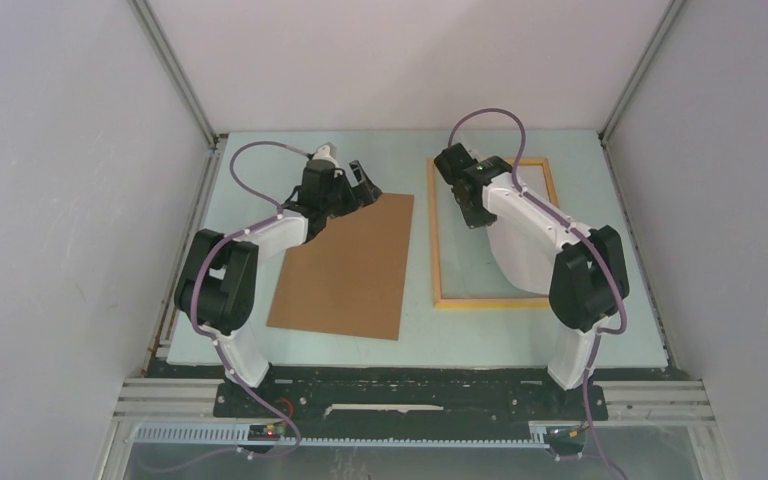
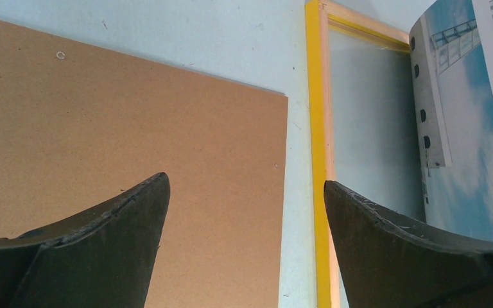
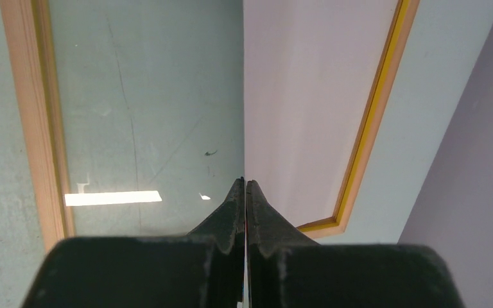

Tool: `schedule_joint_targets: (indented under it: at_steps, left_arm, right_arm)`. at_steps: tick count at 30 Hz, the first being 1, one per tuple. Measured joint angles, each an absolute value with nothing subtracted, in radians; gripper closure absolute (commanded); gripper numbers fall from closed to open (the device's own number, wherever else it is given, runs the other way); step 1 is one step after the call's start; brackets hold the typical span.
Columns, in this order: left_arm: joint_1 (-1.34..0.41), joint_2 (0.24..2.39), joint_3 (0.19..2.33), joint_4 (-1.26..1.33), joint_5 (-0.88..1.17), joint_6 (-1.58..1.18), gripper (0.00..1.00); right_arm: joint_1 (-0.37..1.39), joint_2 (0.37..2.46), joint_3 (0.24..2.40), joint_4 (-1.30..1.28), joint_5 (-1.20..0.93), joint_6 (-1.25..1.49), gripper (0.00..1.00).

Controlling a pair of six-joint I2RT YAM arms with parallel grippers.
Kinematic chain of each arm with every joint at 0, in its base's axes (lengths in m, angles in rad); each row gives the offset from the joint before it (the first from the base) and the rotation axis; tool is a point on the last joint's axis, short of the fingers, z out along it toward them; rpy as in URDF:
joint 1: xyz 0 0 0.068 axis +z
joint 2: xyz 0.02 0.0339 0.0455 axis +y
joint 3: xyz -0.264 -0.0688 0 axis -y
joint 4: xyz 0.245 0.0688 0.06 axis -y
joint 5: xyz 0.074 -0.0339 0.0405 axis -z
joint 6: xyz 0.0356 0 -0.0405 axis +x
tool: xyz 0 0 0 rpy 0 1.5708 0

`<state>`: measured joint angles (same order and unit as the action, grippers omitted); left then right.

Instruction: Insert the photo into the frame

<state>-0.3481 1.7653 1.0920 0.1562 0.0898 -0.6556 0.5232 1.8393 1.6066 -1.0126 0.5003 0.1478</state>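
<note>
The photo (image 1: pixel 516 255) is pinched by one edge in my right gripper (image 1: pixel 472 215), which is shut on it. It curves down under the right arm over the frame (image 1: pixel 434 240). In the right wrist view the photo's white back (image 3: pixel 295 96) rises from the closed gripper (image 3: pixel 244 183) above the frame's pane, with the yellow rail (image 3: pixel 369 128) beyond. The left wrist view shows the printed side of the photo (image 2: pixel 462 115), building and blue sky, standing inside the frame (image 2: pixel 316 128). My left gripper (image 1: pixel 368 190) (image 2: pixel 247 186) is open and empty over the far right corner of the brown board.
A plain brown backing board (image 1: pixel 345 265) (image 2: pixel 135 115) lies flat on the pale green table (image 1: pixel 415 345), left of the frame with a narrow gap between them. Grey enclosure walls stand on the left, right and far sides.
</note>
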Motion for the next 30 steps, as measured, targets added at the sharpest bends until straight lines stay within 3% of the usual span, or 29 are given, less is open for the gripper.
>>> schedule_joint_targets:
  at_steps: [11,16,25,30]
  left_arm:
    - [-0.347,1.765,1.092,0.157,0.091,-0.656,0.03]
    - [-0.346,1.765,1.092,0.157,0.091,-0.656,0.03]
    - [-0.345,1.765,1.092,0.157,0.091,-0.655,0.03]
    - [-0.345,1.765,1.092,0.165,0.091,-0.656,0.03]
  right_arm:
    - [0.512,1.911,1.632,-0.995,0.541,0.099,1.0]
    - [0.512,1.924,1.632,-0.99,0.541,0.098,0.94]
    - [0.513,1.93,1.632,-0.981,0.526,0.101,0.43]
    - [0.517,1.93,1.632,-0.973,0.461,0.106,0.23]
